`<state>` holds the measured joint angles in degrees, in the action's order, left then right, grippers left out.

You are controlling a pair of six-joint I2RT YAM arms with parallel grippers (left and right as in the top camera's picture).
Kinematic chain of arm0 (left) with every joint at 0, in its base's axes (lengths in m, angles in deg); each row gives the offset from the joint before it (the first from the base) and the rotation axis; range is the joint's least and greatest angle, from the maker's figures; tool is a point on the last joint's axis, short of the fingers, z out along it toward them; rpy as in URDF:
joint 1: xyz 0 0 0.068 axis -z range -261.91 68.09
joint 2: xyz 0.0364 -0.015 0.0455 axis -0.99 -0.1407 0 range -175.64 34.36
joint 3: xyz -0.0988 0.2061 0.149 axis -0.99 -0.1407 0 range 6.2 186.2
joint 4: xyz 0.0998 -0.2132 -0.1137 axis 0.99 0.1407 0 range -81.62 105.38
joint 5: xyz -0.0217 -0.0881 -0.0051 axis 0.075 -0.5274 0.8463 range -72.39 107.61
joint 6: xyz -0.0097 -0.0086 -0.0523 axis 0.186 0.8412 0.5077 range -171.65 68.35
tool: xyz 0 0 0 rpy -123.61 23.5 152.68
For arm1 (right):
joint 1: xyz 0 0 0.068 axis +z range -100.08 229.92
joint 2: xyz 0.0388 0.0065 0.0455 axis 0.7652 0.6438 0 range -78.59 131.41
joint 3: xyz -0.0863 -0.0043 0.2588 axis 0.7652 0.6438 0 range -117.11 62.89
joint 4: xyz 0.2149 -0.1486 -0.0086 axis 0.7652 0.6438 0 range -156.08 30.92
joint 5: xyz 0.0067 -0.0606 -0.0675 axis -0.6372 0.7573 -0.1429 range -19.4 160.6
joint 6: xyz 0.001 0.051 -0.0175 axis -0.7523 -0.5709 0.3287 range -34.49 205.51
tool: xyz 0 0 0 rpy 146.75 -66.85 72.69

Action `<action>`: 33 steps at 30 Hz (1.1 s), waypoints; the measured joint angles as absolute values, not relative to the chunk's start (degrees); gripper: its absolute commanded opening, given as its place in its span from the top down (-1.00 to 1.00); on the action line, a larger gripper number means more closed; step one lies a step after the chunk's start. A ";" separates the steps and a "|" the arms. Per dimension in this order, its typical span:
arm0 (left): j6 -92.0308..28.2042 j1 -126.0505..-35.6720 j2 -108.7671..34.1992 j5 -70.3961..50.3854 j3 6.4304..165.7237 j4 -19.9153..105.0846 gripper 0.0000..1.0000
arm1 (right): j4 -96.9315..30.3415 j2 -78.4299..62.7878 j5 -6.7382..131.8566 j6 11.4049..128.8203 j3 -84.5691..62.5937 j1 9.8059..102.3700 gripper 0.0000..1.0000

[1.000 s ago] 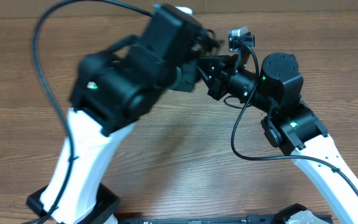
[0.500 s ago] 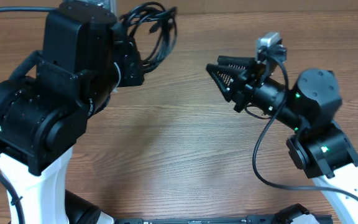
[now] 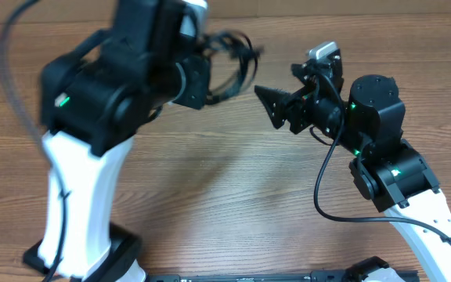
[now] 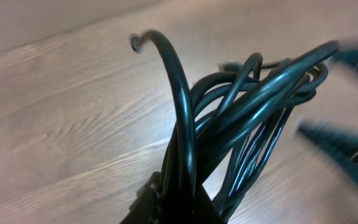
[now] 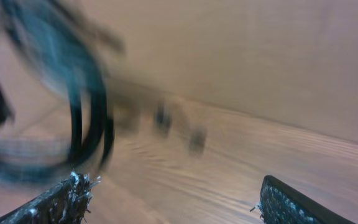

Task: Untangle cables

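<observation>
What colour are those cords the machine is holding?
Black; the cables show best in the left wrist view.

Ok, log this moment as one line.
left hand: shut on cables | right hand: open, empty, pointing toward cables | cables: one tangled bundle

Overhead: cables (image 3: 237,56) smeared by motion, so strand count and plug ends are indeterminate. The left gripper is concealed by its own arm. Left wrist view: bundle base cut off at the bottom edge; right gripper's fingers (image 4: 344,149) blurred. Right wrist view: cables badly blurred, both fingers cropped by the bottom edge.
</observation>
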<state>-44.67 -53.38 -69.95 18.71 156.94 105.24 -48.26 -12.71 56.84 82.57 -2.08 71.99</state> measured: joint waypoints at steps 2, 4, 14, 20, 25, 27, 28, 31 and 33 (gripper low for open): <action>-50.48 -53.11 -72.35 17.80 156.54 105.39 0.92 | -48.10 -13.06 59.99 82.79 -2.08 71.73 -0.83; -56.05 -53.03 -74.41 17.67 155.71 105.39 0.92 | -47.51 -14.08 65.08 83.16 -2.08 71.14 -0.86; -71.59 -53.03 -80.00 17.16 154.62 105.30 -1.00 | -41.61 -22.89 77.06 83.77 -2.10 65.67 -1.00; -71.11 -53.03 -80.53 17.18 154.62 104.28 -1.00 | -39.23 -22.26 76.25 83.82 -2.10 65.67 -1.00; -65.19 -53.03 -80.35 20.51 156.08 101.72 -1.00 | -37.63 -21.30 72.58 82.22 -2.10 65.67 -1.00; -61.06 -53.03 -79.33 22.76 157.79 100.76 -1.00 | -36.23 -19.46 70.68 80.17 -2.10 65.67 -0.96; -59.05 -53.03 -78.47 23.72 158.45 100.36 -1.00 | -35.38 -18.00 69.50 78.75 -2.10 65.67 -0.90; -52.03 -53.03 -73.47 25.97 160.76 98.81 -1.00 | -33.35 -12.36 64.34 74.79 -2.10 65.72 -0.81; -47.66 -53.03 -69.38 27.02 161.90 98.13 -1.00 | -32.93 -8.23 60.78 73.11 -2.10 66.07 -0.81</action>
